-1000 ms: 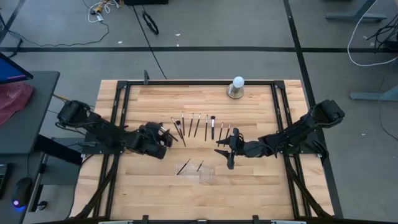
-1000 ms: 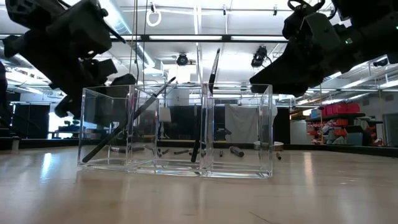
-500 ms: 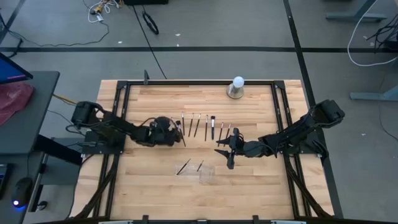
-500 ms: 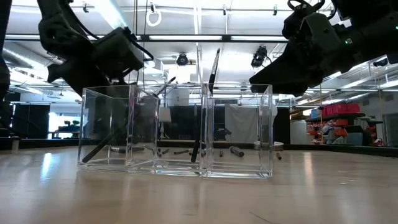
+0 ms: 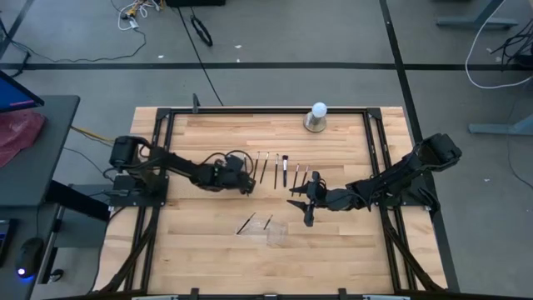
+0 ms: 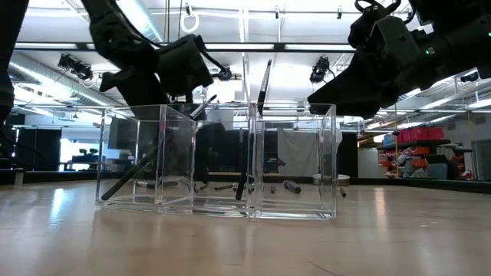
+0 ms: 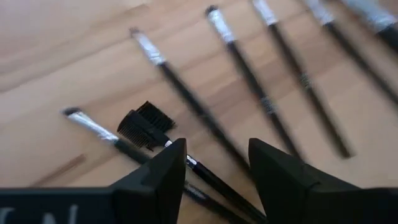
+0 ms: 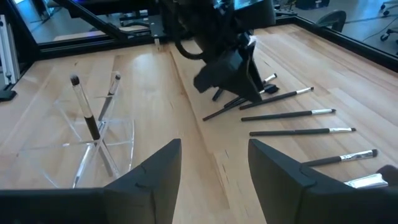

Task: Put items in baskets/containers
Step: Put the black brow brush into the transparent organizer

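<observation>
Several slim makeup brushes (image 5: 275,169) lie side by side on the wooden table, and they also show in the left wrist view (image 7: 249,74). My left gripper (image 5: 243,182) is open at the left end of the row. Its fingers (image 7: 158,180) stand on either side of a dark brush handle (image 7: 205,121), next to a small comb-tipped brush (image 7: 144,123). A clear plastic container (image 5: 273,232) stands nearer the front, with two brushes (image 8: 87,118) leaning in its compartments (image 6: 215,161). My right gripper (image 5: 305,207) is open and empty, right of the container.
A white ball on a grey base (image 5: 317,117) stands at the table's far edge. A black frame (image 5: 158,150) runs around the table top. Bare wood lies in front of the container and to its left.
My left gripper has moved toward the table's right, from beside the row of brushes to its left end. The right arm has kept still.
</observation>
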Robot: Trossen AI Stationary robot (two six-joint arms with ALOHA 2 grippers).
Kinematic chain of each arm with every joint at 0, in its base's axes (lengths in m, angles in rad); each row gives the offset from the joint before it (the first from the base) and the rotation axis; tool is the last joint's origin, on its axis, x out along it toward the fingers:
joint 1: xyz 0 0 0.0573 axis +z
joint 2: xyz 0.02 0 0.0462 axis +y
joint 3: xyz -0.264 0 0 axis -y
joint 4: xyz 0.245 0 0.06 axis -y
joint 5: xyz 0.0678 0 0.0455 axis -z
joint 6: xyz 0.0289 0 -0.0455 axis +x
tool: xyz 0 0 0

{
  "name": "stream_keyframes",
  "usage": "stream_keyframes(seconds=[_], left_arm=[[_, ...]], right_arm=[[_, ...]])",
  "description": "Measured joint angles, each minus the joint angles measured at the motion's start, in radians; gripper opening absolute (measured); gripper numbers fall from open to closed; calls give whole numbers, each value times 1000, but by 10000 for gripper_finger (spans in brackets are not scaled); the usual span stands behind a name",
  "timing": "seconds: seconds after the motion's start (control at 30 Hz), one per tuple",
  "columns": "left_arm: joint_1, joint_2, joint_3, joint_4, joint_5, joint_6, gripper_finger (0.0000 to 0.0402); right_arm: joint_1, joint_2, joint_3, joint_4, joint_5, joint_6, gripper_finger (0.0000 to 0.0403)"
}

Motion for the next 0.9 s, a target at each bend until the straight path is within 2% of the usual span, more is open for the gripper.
stream_keyframes(seconds=[0.47, 0.67, 0.9], left_arm=[[-26, 21, 139, -292, 21, -14, 179], [-56, 19, 179, -334, -2, -16, 179], [-63, 19, 178, -427, -6, -123, 179]], right_arm=[[0, 0, 0, -18, 0, 1, 189], [0, 0, 0, -23, 0, 1, 189], [0, 0, 0, -23, 0, 1, 189]])
